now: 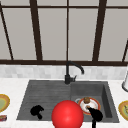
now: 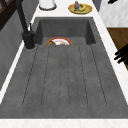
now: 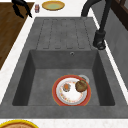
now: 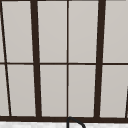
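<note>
We see a dark grey sink [image 3: 30, 75] with a black tap [image 1: 68, 72]; the plate [image 3: 58, 96] in it is white with a red-orange rim, speckled, and carries a brown lump [image 3: 81, 85]; a plain red ball [image 1: 67, 115] shows in front; both hands, left [image 1: 36, 111] and right [image 1: 95, 115], are black; the tabletop [image 1: 12, 85] is white; the yellow dish [image 3: 53, 5] has a greenish middle; the window bars [image 4: 36, 60] are dark brown.

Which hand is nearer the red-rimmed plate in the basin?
Right. The right hand is in front of the sink, clear of the red-rimmed plate though overlapping it in the front view. The left hand is far off in front of the drainboard, at the sink's other end.
</note>
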You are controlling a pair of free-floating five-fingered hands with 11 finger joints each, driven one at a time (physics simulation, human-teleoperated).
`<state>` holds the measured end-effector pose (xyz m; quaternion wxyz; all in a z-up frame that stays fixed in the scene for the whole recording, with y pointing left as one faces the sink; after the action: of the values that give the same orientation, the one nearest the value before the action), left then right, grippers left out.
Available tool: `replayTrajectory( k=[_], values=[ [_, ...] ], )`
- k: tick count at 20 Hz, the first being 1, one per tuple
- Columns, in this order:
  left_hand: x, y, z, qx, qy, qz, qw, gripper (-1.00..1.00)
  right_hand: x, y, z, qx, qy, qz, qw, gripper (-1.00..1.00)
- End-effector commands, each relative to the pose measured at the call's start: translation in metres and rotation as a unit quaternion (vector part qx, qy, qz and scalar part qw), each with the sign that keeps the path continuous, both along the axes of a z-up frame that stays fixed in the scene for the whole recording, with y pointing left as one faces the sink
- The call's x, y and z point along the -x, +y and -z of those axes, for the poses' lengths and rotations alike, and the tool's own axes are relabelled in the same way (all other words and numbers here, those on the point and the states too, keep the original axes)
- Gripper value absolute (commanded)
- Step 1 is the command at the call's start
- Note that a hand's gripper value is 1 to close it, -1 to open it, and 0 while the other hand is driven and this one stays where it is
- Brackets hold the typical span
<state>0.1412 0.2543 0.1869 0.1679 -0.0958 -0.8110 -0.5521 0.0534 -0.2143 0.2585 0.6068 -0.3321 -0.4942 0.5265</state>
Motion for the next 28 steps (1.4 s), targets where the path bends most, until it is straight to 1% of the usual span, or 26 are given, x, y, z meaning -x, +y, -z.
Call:
replayTrajectory(
  k=[1, 3, 4, 6, 8, 13, 14, 15, 16, 17, 18, 19, 20, 21, 22, 25, 28],
  values=[
    [0.000, 0.000, 0.000, 0.000, 0.000, 0.000, 1.0000, 0.00, 0.002, -0.017, 0.020, -0.004, -0.019, -0.039, 0.9991, -1.00],
    [0.000, 0.000, 0.000, 0.000, 0.000, 0.000, 1.0000, 0.00, 0.002, -0.025, 0.030, -0.008, -0.030, -0.052, 0.9982, -1.00],
    [0.000, 0.000, 0.000, 0.000, 0.000, 0.000, 1.0000, 0.00, 0.001, -0.025, 0.024, -0.008, -0.021, -0.039, 0.9990, -1.00],
    [0.000, 0.000, 0.000, 0.000, 0.000, 0.000, 1.0000, 0.00, 0.002, -0.021, 0.023, -0.010, -0.001, -0.026, 0.9996, -1.00],
    [0.000, 0.000, 0.000, 0.000, 0.000, 0.000, 1.0000, 0.00, 0.003, -0.023, 0.025, -0.003, 0.000, -0.024, 0.9997, -1.00],
    [0.000, 0.000, 0.000, 0.000, 0.000, 0.000, 1.0000, 0.00, 0.003, -0.025, 0.027, 0.001, -0.004, -0.025, 0.9997, -1.00],
    [0.000, 0.000, -0.002, 0.006, -0.020, 0.000, 0.9998, -1.00, 0.003, -0.025, 0.027, 0.001, 0.001, -0.023, 0.9997, 0.00],
    [0.000, 0.007, 0.000, 0.007, -0.012, -0.007, 0.9999, -1.00, 0.003, -0.025, 0.026, 0.006, -0.003, -0.025, 0.9997, 0.00],
    [-0.003, 0.007, -0.001, 0.005, 0.003, -0.005, 1.0000, -1.00, 0.003, -0.026, 0.026, 0.005, -0.004, -0.024, 0.9997, 0.00],
    [-0.005, 0.015, -0.001, 0.004, 0.007, -0.011, 0.9999, -1.00, 0.003, -0.026, 0.026, 0.004, -0.005, -0.023, 0.9997, 0.00],
    [-0.005, 0.019, -0.002, 0.003, 0.010, -0.014, 0.9998, -1.00, 0.003, -0.026, 0.026, 0.004, -0.006, -0.022, 0.9997, 0.00],
    [-0.002, 0.023, -0.003, 0.003, 0.009, -0.009, 0.9999, -1.00, 0.003, -0.026, 0.026, 0.003, -0.006, -0.022, 0.9997, 0.00],
    [-0.003, 0.028, -0.002, -0.005, 0.012, -0.013, 0.9998, -1.00, 0.003, -0.025, 0.026, 0.003, -0.007, -0.021, 0.9997, 0.00],
    [-0.003, 0.033, -0.003, -0.017, 0.019, -0.016, 0.9995, -1.00, 0.003, -0.025, 0.026, 0.002, -0.007, -0.021, 0.9998, 0.00],
    [-0.005, 0.038, -0.005, -0.019, 0.024, -0.013, 0.9995, -1.00, 0.003, -0.025, 0.026, 0.002, -0.008, -0.020, 0.9998, 0.00],
    [-0.004, 0.052, -0.007, -0.024, 0.031, -0.014, 0.9991, -1.00, 0.003, -0.025, 0.026, 0.001, -0.009, -0.020, 0.9998, 0.00],
    [-0.006, 0.069, -0.009, -0.030, 0.030, -0.008, 0.9991, -1.00, 0.003, -0.025, 0.026, 0.000, -0.009, -0.019, 0.9998, 0.00]
  ],
)
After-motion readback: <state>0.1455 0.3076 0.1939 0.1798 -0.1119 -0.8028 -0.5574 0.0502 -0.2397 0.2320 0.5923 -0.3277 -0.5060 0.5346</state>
